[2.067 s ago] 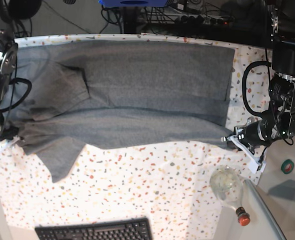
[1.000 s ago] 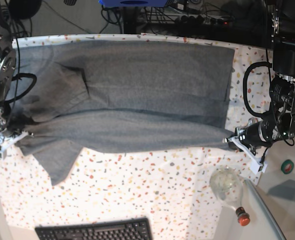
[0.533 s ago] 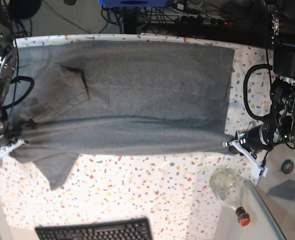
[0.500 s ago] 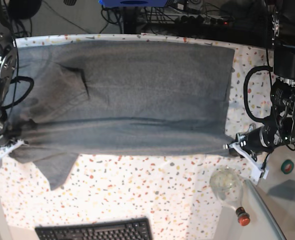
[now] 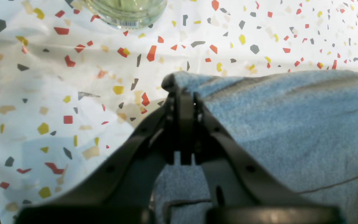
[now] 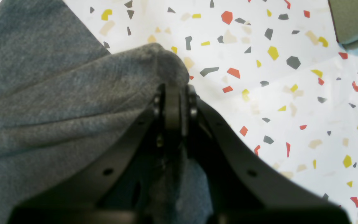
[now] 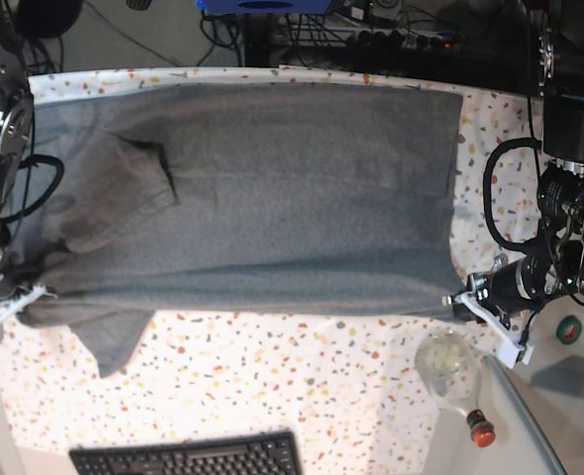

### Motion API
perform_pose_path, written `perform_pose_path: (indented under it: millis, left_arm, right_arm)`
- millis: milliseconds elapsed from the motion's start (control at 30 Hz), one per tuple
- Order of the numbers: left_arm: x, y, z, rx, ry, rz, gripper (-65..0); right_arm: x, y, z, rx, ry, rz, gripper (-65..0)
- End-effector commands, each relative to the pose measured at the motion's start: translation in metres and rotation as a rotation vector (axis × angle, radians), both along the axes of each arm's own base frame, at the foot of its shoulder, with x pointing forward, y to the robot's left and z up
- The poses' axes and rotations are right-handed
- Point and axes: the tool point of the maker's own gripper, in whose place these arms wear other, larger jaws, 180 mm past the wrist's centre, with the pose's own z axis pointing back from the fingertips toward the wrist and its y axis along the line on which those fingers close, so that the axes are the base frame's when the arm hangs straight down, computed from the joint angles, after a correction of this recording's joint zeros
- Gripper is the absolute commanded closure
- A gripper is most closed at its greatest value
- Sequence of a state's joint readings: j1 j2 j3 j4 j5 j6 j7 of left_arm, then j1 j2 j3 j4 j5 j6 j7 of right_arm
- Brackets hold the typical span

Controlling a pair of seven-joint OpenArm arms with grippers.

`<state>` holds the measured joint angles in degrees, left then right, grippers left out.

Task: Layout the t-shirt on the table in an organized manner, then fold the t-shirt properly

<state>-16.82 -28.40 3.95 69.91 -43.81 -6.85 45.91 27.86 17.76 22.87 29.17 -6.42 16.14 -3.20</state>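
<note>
T-shirt [image 7: 272, 188] edge drawn nearer, both arms low, jaws clamped

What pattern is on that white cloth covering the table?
The white table cloth is speckled with small red, orange, yellow and grey flecks, clearest in the right wrist view.

Left gripper [image 5: 182, 93]: low at its side of the table, jaws pressed together, pinching grey cloth. Right gripper [image 6: 173, 90]: low at the opposite side, jaws likewise clamped on cloth. Arms well apart.

One t-shirt [image 7: 272, 188], one bottle [image 7: 452, 371], one keyboard [image 7: 188, 456]
</note>
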Motion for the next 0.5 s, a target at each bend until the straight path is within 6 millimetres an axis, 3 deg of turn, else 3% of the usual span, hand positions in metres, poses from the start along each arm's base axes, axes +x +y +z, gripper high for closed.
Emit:
perform_pose_path:
  millis: [0, 200, 267, 467]
  left_arm:
    - [0.013, 0.006, 0.021, 0.004, -0.065, 0.006, 0.0]
    - [0.012, 0.007, 0.02, 0.006, -0.06, 0.006, 0.0]
    - [0.012, 0.007, 0.019, 0.005, -0.057, 0.008, 0.0]
    - [0.011, 0.006, 0.017, 0.01, -0.051, 0.004, 0.0]
  right_arm:
    - [0.013, -0.007, 0.018, -0.016, -0.053, -0.001, 0.0]
    - [-0.005, 0.029, -0.016, 0.043, 0.044, 0.023, 0.0]
    - [-0.01, 0.036, -0.019, 0.042, 0.039, 0.032, 0.0]
    - [-0.017, 0.048, 0.002, -0.019, -0.035, 0.065, 0.0]
